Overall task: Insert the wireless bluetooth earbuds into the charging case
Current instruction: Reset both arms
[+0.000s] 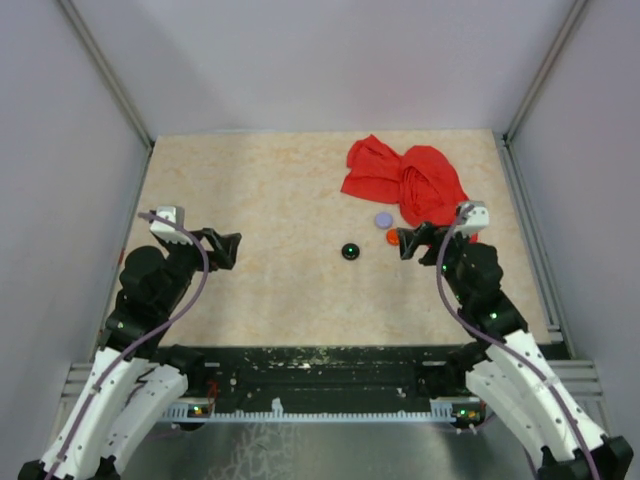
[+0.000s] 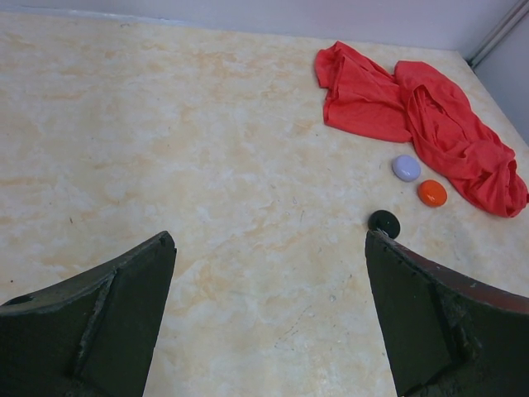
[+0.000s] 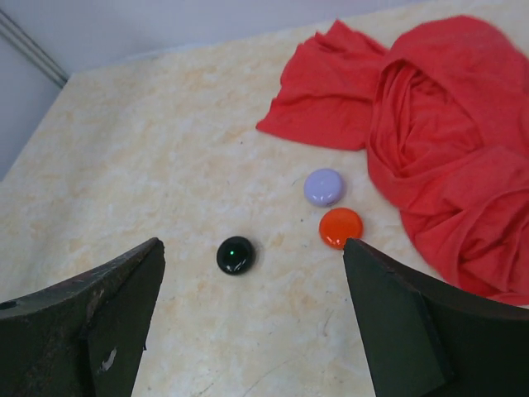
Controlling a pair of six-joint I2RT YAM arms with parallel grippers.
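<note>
Cloth (image 1: 405, 180) lies at the far right of the surface (image 1: 260, 200). Two discs sit just in front of its near edge: far disc (image 1: 384, 219) close by the cloth, near disc (image 1: 392, 237) just in front of that one, slightly right. Charging case (image 1: 350, 251) sits left of both discs, a bit closer to the arm bases, apart from them. Right pincer (image 1: 404, 243) is just right of the near disc. Left pincer (image 1: 230, 250) is well left of the case.
</note>
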